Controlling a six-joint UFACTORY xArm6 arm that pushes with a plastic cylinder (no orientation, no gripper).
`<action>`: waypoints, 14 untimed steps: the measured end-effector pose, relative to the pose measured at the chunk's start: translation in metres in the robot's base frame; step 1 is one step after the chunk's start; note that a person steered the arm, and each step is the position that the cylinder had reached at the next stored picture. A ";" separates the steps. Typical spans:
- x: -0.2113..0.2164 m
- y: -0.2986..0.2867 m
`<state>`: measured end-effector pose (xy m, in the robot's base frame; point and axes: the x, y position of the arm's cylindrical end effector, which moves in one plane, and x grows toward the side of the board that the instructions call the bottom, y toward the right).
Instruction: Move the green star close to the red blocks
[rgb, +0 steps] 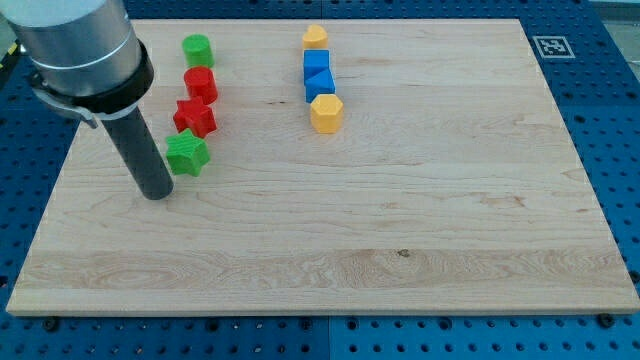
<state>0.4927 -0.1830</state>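
The green star (187, 153) lies at the board's left, just below the red star (195, 117) and touching it or nearly so. A red round block (200, 83) sits above the red star, and a green cylinder (197, 49) above that. My tip (156, 194) rests on the board just left of and below the green star, with the rod close beside it. I cannot tell if the rod touches the star.
A second column stands at the top middle: a yellow block (315, 38), two blue blocks (318, 73) and a yellow hexagonal block (326, 113). The wooden board (400, 220) lies on a blue perforated table. A marker tag (549, 46) is at the top right corner.
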 end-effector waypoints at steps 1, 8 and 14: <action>-0.014 0.000; -0.056 0.023; -0.100 0.079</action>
<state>0.3927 -0.1043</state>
